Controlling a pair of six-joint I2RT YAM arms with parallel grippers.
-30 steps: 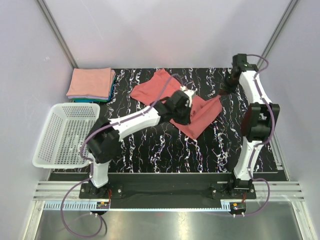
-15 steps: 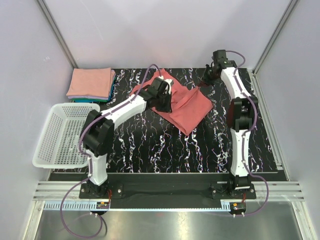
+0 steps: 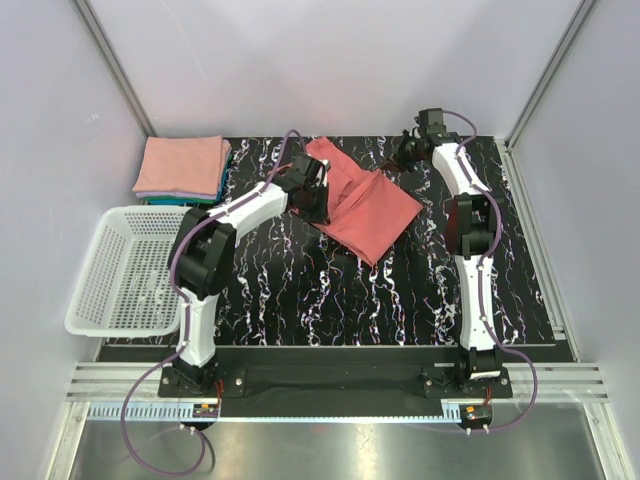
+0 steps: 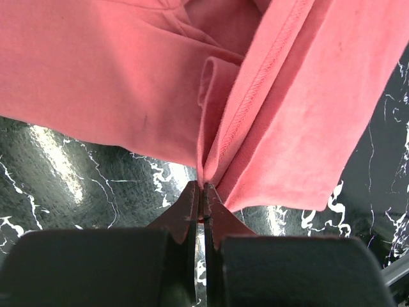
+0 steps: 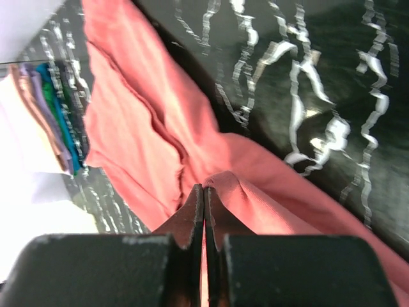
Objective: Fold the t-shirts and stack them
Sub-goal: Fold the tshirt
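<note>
Now that both arms sit further toward the far left than a second ago, you can see the plain coral-red t-shirt of soft cloth (image 3: 375, 208) has travelled with them. It lay spread wider across the black, white-veined marbled tabletop (image 3: 330, 290). Now it is gathered into a narrower, doubled shape strung between the two sets of fingers.

Look at your left gripper (image 4: 203, 192). Its fingers are pressed tight together, and a pinched pleat of hemmed fabric runs straight up out of the tips, with the rest of the shirt fanning out beyond them. Your right gripper (image 5: 203, 192) is likewise closed tip to tip on a small ridge of the same cloth. The shirt spreads away ahead of its fingers and to their left.

This looks like one fold being carried across, so the shirt is only partly folded. It is not yet a rectangle like the stack of folded rectangular t-shirts, salmon pink over teal (image 3: 182, 165), which lies well apart, out past your left fingers. Expect to lay this edge down flat before you let go, since the layers look bunched near the left tips.
</note>
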